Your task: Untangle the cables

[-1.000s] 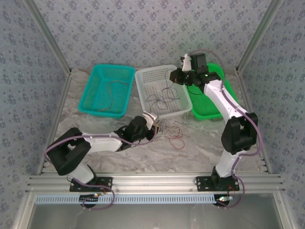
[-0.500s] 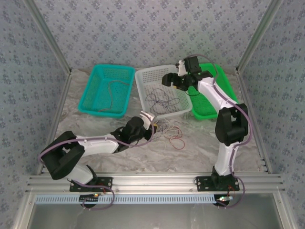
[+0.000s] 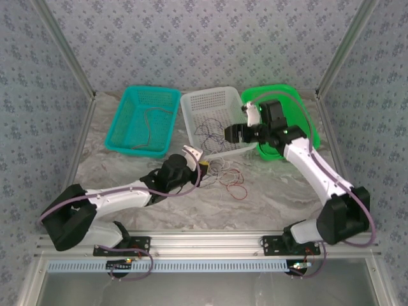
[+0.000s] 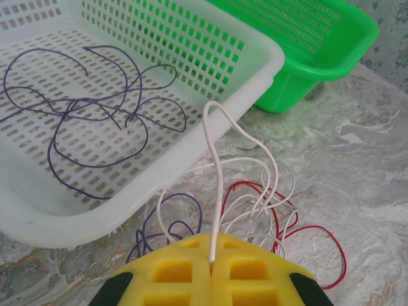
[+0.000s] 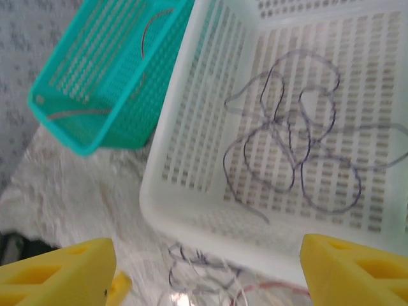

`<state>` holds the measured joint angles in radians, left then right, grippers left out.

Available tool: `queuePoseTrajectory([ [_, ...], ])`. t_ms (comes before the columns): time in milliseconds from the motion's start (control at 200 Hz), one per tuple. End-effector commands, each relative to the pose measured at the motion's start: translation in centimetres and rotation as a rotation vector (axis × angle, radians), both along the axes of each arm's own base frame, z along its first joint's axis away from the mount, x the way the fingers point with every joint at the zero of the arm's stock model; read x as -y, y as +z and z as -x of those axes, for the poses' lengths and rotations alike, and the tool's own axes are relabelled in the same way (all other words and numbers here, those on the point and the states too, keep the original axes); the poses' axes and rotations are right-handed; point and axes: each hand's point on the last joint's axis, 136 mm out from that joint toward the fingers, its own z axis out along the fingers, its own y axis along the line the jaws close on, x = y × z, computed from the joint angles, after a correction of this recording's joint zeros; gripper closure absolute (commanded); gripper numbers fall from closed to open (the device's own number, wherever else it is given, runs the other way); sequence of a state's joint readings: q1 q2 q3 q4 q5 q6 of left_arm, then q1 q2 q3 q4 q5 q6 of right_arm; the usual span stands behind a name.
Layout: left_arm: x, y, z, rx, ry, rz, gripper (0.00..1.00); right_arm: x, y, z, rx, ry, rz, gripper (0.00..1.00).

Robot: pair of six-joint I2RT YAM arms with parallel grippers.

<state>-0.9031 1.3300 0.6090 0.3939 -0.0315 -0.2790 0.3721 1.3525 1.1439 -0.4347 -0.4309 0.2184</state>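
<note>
my left gripper is pinched tight on a white cable. its two yellow fingers are pressed together and the wire comes up out of the seam between them. the white cable rises, bends over in a narrow arch about level with the near rim of the white basket, and drops into a loose tangle. the tangle lies on the table just in front of that basket. in it i can see more pale loops, a red cable curling on the side away from the basket, and a dark purple loop close under the basket's wall. from the top camera, this gripper sits just off the white basket's near left corner.

my right gripper is spread wide and holds nothing, hanging over the near right part of the white basket. from its wrist camera the yellow fingers stand far apart at the two bottom corners, with the basket's near rim between them.

inside the white basket lie several dark cables, crossing one another in loose loops on its floor.

the teal basket stands just left of the white basket, with a thin brownish cable lying in it. the green basket is right up against the white basket's right side, partly covered by my right arm, and i cannot tell what is in it.
</note>
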Motion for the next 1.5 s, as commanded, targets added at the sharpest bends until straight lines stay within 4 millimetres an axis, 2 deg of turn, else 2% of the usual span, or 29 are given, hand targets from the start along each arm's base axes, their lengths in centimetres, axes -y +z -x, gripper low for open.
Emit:
queuePoseTrajectory([
  [0, 0.6, 3.0, 0.0, 0.038, -0.022, 0.039, 1.00, -0.1, -1.8, 1.8, 0.056, 0.056, 0.052, 0.21],
  [175, 0.7, 3.9, 0.3, 0.035, -0.032, 0.067, 1.00, -2.0, -3.7, 3.6, 0.072, 0.106, 0.017, 0.19],
  [265, 0.7, 4.3, 0.6, 0.034, -0.041, 0.081, 1.00, -2.7, -4.8, 3.5, 0.066, 0.113, 0.041, 0.17],
  [485, 0.7, 5.2, 1.0, 0.031, -0.052, 0.119, 1.00, -4.5, -5.3, 2.9, 0.068, 0.116, 0.024, 0.21],
  [605, 0.8, 6.9, 1.4, 0.043, -0.068, 0.181, 1.00, -3.4, -7.0, 1.5, 0.039, -0.008, 0.120, 0.34],
  [675, 0.9, 8.1, 1.8, 0.058, -0.087, 0.227, 1.00, -2.9, -7.3, 0.8, 0.037, -0.061, 0.132, 0.36],
  [745, 1.0, 9.0, 2.1, 0.069, -0.101, 0.257, 1.00, -2.7, -7.0, 0.3, 0.059, -0.102, 0.131, 0.40],
  [894, 0.4, 9.8, 2.6, 0.079, -0.099, 0.277, 1.00, -1.3, -6.6, -0.4, 0.094, -0.185, 0.192, 0.55],
  [1089, -0.9, 10.2, 3.2, 0.087, -0.086, 0.291, 1.00, 1.2, -5.5, -1.0, 0.121, -0.279, 0.293, 0.62],
  [1179, -1.3, 10.2, 3.5, 0.087, -0.080, 0.296, 1.00, 1.4, -4.3, -1.1, 0.145, -0.287, 0.272, 0.64],
  [1299, -2.1, 10.1, 3.3, 0.091, -0.048, 0.303, 1.00, 1.7, -4.0, -1.3, 0.130, -0.296, 0.271, 0.64],
  [1389, -2.8, 10.4, 3.0, 0.102, -0.012, 0.317, 1.00, 1.5, -4.5, -0.9, 0.096, -0.268, 0.255, 0.49],
  [1494, -3.3, 11.1, 2.9, 0.120, 0.001, 0.331, 0.99, 0.7, -4.4, 0.2, 0.100, -0.207, 0.212, 0.39],
])
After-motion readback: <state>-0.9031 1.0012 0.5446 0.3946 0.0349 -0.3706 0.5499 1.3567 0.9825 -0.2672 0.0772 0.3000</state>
